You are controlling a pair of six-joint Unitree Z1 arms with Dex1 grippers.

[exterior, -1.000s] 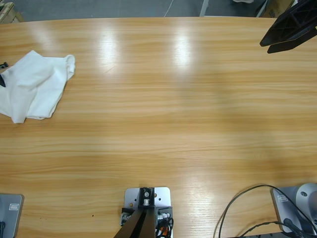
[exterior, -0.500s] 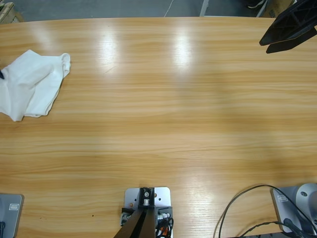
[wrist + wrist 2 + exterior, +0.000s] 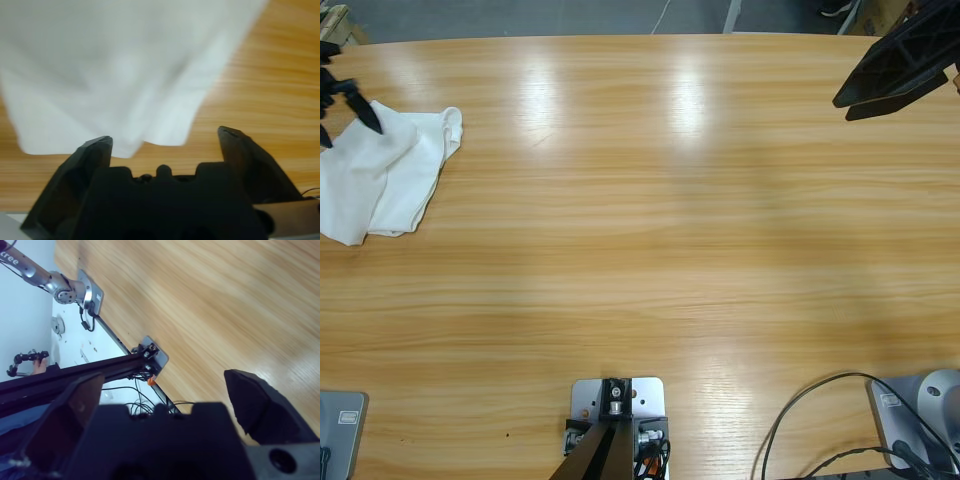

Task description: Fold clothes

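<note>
The clothes are one white T-shirt (image 3: 390, 175) lying crumpled at the table's far left, partly past the picture's left edge. My left gripper (image 3: 348, 105) hangs over the shirt's upper left part with its jaws spread open. In the left wrist view the white shirt (image 3: 125, 65) fills the space ahead of the left gripper (image 3: 165, 137), and nothing sits between the jaws. My right gripper (image 3: 842, 108) is at the far upper right, open. In the right wrist view the right gripper (image 3: 162, 377) points at bare wood.
The long wooden table (image 3: 670, 250) stretches between the two grippers with nothing on it. A black cable (image 3: 800, 420) loops at the lower right corner. The table's far edge (image 3: 620, 37) runs along the top.
The shirt slid a little to the left and settled flatter. My left gripper has come into view above it with open jaws. The right gripper shifted slightly left and down.
</note>
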